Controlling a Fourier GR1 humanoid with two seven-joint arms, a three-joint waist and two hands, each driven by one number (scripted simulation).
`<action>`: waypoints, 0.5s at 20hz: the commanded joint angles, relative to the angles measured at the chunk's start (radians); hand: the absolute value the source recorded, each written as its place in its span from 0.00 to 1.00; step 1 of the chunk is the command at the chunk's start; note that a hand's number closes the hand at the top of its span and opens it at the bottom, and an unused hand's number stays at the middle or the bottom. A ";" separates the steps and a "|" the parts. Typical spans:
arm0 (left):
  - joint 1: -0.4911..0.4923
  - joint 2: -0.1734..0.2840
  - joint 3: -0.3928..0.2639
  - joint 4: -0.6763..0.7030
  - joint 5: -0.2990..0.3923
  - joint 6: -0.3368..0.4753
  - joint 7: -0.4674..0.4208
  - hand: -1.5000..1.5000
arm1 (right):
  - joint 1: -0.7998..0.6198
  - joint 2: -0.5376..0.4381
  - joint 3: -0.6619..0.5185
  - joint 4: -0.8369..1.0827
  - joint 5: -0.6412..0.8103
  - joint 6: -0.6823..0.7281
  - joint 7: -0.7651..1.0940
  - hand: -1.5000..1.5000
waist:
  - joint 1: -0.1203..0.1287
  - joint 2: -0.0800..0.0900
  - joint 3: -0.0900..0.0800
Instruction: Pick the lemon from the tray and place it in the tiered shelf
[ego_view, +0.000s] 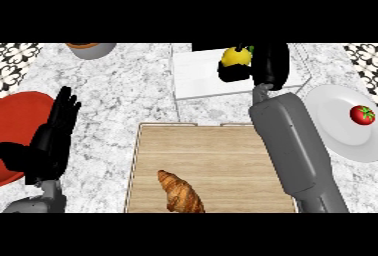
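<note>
The yellow lemon is held in my right hand, whose fingers curl round it above the white tiered shelf at the top middle. The hand hides part of the lemon. The wooden tray lies at the bottom middle, with a croissant on its near part. My right forearm reaches over the tray's right side. My left hand rests open at the left edge, fingers up, over a red plate.
A white plate at the right carries a tomato. A grey bowl stands at the top left. Patterned tiles show at both upper corners of the marble counter.
</note>
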 joint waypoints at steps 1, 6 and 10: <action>0.038 -0.014 -0.015 -0.079 -0.011 0.010 0.049 0.50 | -0.025 -0.012 -0.003 0.096 0.023 -0.009 -0.030 1.00 | -0.001 -0.002 0.000; -0.105 0.005 0.031 0.103 -0.018 0.005 -0.012 0.50 | -0.124 0.028 -0.100 0.246 -0.121 -0.143 -0.080 0.00 | -0.001 0.002 0.000; 0.020 0.012 0.014 -0.051 0.009 -0.027 0.038 0.50 | -0.182 0.013 -0.186 0.431 -0.197 -0.174 -0.235 0.00 | 0.020 0.004 0.000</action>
